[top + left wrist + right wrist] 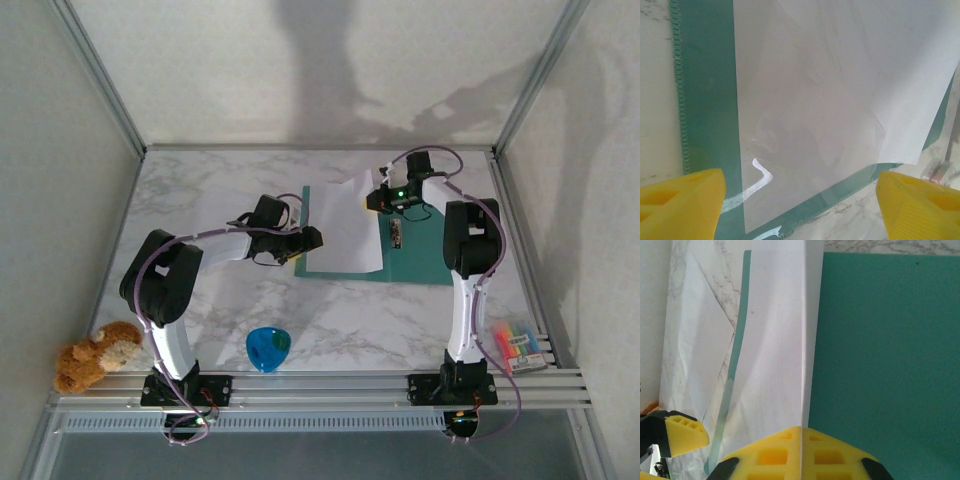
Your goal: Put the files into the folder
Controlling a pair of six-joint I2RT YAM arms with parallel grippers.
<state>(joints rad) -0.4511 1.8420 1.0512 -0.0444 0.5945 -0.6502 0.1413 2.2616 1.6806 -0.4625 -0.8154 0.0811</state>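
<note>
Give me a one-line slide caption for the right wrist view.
Right gripper shut on the edge of a white sheet, teal folder to its right.

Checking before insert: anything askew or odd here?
The sheet isn't flat: the right gripper pinches one edge and holds it up off the folder, so it bows and sits slightly skewed. No tears or spills visible.

files (840, 75): thin matt paper | folder (890, 365): smooth, with a shiny clear pocket | table (200, 200): marble-look
</note>
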